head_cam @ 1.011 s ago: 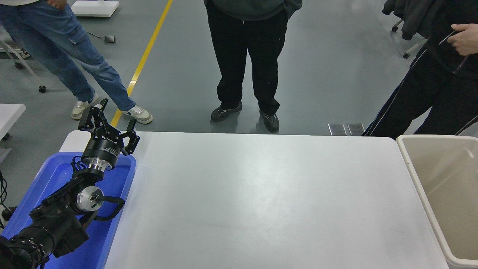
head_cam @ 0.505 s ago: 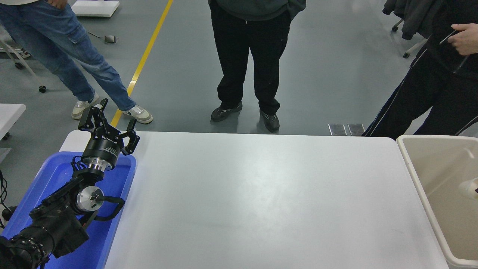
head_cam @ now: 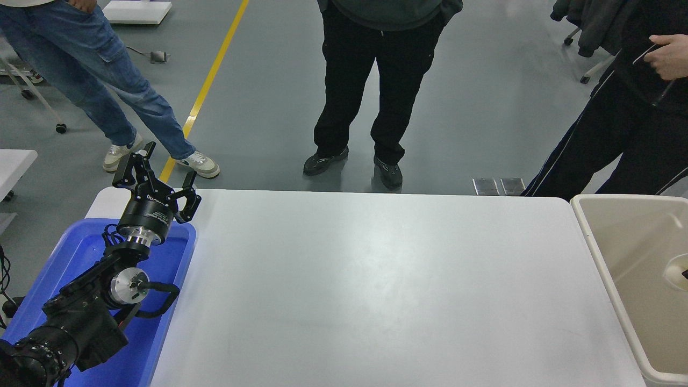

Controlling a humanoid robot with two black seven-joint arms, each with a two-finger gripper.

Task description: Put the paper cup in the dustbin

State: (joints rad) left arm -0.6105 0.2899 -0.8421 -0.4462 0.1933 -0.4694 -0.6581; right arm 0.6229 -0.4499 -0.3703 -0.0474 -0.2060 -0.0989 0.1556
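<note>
The paper cup (head_cam: pixel 675 271) shows at the picture's right edge, within the outline of the beige dustbin (head_cam: pixel 596 244), its open rim turned towards the camera; part of it is cut off by the edge. A small dark sliver sits against the cup at the very edge. It may belong to my right gripper, which is otherwise out of frame, so I cannot tell whether the cup is held or lying in the bin. My left gripper (head_cam: pixel 160 174) is parked open and empty at the lower left.
A bright blue plastic bin (head_cam: pixel 80 252) sits under my left arm at the table's left end. The white table (head_cam: pixel 365 285) lies between the two bins. Three people stand at the far side.
The cup came into view at the right edge over the dustbin and has turned so its open rim shows. The middle person shifted slightly right. My left arm has not moved.
</note>
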